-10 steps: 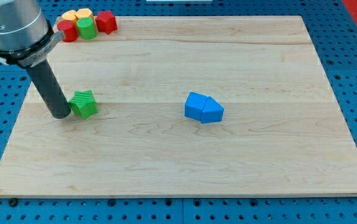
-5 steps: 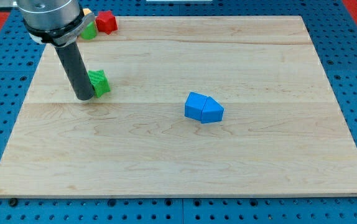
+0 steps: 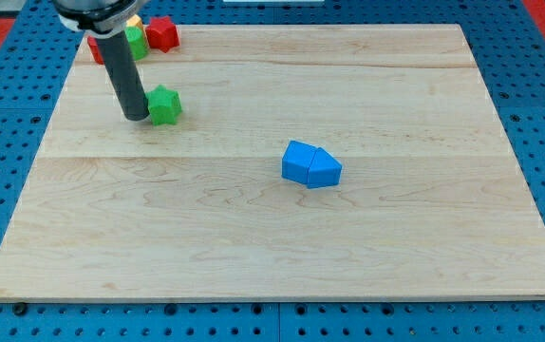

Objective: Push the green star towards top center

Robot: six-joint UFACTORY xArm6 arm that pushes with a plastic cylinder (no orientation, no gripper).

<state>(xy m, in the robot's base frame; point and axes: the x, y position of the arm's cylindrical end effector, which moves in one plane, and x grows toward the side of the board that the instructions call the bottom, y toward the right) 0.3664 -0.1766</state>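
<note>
The wooden board (image 3: 272, 237) fills most of the frame. My rod ends in my tip (image 3: 137, 117), which has no jaws to open or close; it only presses the left side of the green star (image 3: 165, 104). In the last second the star moved up and right, now in the upper left, so progress is good but top center is far. The star is compact, without clear long axis.
</note>
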